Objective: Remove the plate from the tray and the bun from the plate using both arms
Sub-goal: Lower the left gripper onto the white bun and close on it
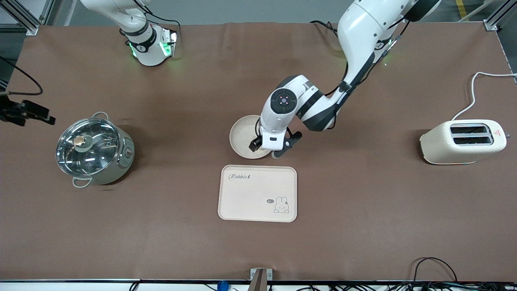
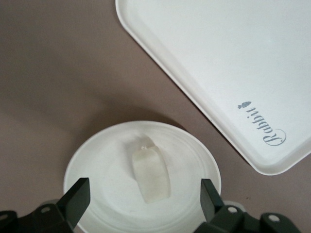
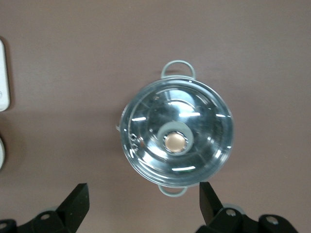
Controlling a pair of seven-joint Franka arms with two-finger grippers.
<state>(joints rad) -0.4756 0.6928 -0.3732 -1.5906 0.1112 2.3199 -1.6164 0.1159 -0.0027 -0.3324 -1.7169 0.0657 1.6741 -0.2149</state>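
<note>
**Bun still on plate, plate off tray**

Nearest the front edge of the tabletop [image 1: 363, 242] we see the bare tray [image 1: 257, 193]; the plate [image 1: 240, 137] sits just farther back under our left gripper [image 1: 274, 150].

Left wrist: open fingers [image 2: 77, 199] straddle the bun [image 2: 152, 175]; closing off-centre could squash it or tip the plate.

Right wrist: our right gripper [image 3: 143, 204] moves open above the pot [image 3: 176, 138].
</note>
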